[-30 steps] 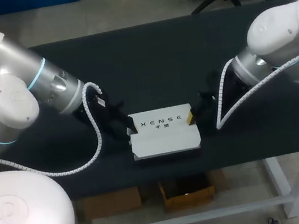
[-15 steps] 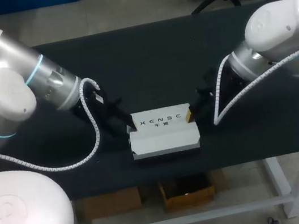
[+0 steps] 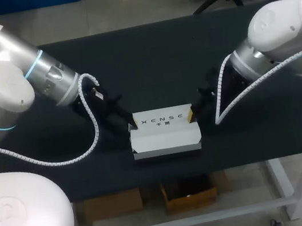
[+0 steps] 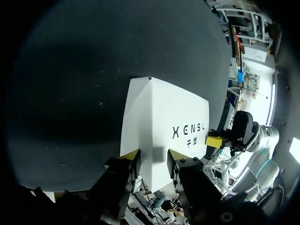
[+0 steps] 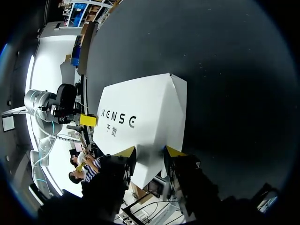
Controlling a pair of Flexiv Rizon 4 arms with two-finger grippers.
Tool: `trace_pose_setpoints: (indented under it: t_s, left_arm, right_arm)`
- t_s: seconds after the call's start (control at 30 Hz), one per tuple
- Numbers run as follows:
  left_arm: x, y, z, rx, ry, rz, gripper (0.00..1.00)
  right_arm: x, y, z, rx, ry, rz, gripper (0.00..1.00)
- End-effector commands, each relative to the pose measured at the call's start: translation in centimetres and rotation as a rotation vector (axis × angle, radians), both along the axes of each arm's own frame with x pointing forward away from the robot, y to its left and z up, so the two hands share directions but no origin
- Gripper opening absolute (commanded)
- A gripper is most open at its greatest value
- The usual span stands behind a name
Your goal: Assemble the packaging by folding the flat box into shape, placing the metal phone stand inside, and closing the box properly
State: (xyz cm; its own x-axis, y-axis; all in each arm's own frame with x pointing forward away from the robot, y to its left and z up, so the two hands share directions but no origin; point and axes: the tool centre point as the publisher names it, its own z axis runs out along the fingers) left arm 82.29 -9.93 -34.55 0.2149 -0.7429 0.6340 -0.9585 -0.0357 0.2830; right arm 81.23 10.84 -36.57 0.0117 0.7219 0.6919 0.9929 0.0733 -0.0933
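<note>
A white box (image 3: 165, 135) with print on its upper face sits at the middle of the black table (image 3: 148, 61), near the front edge, with its flaps folded in. My left gripper (image 3: 132, 124) holds its left end and my right gripper (image 3: 192, 115) its right end. In the left wrist view the box (image 4: 159, 122) runs in between the yellow fingertips (image 4: 130, 154), which press on it from both sides. The right wrist view shows the same: the box (image 5: 143, 117) is clamped between the two tips of that gripper (image 5: 149, 153). No metal phone stand is visible.
Cables loop from both wrists over the table beside the box. The table's front edge (image 3: 173, 174) lies just below the box. Dark bare tabletop stretches behind the box and out to both sides.
Both arms have risen slightly. The box between them has tipped, so its printed face looks narrower and its plain front face taller.
</note>
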Motion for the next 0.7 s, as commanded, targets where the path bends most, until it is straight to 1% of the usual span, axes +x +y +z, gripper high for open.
trace_pose_setpoints:
  t_s: [0.03, 0.3, 0.53, 0.7]
  left_arm:
    - [0.5, -0.4, 0.2, 0.007, 0.013, -0.005, 0.38]
    - [0.8, -0.3, 0.4, 0.008, 0.042, -0.005, 0.37]
    - [1.6, -0.2, 0.9, 0.002, 0.069, -0.008, 0.37]
    - [1.7, -0.2, 1.0, -0.005, 0.086, -0.008, 0.38]
  right_arm:
    - [0.2, 0.2, 0.3, 0.000, 0.011, 0.009, 0.36]
    - [0.7, 0.1, 0.7, -0.004, 0.039, 0.010, 0.36]
    - [1.3, -0.1, 0.9, 0.002, 0.064, 0.012, 0.36]
    - [1.6, -0.2, 1.0, 0.006, 0.078, 0.019, 0.36]
